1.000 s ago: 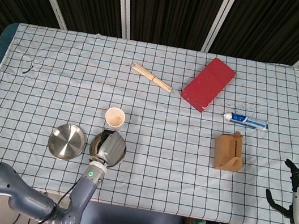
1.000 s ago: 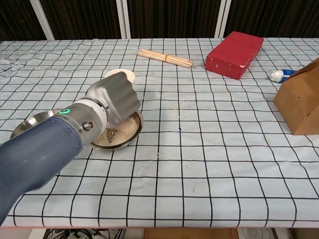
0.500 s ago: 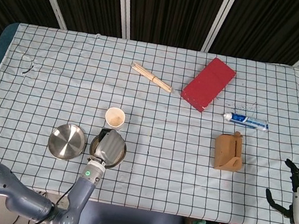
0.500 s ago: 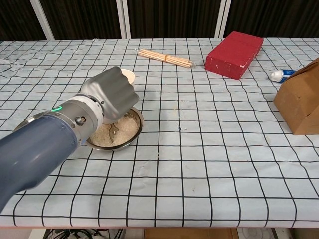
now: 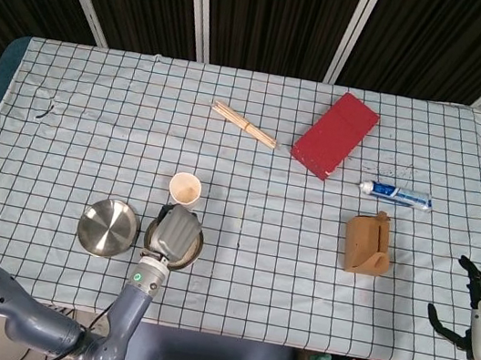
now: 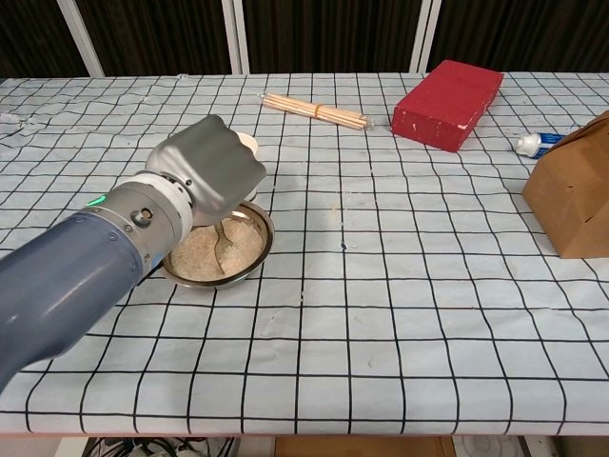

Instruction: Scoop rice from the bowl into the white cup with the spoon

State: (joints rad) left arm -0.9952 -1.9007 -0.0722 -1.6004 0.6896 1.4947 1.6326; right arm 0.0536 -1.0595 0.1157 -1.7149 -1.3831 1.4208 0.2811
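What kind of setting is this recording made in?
Probably a lab or test table rather than a kitchen: a checked cloth covers the table, with unrelated props scattered on it, such as a red box, a toothpaste tube and a bundle of sticks, and dark curtains hang behind.

In the chest view the grey left hand covers most of the white paper cup and the handle of the metal spoon, while the brown cardboard box is cut by the right edge.
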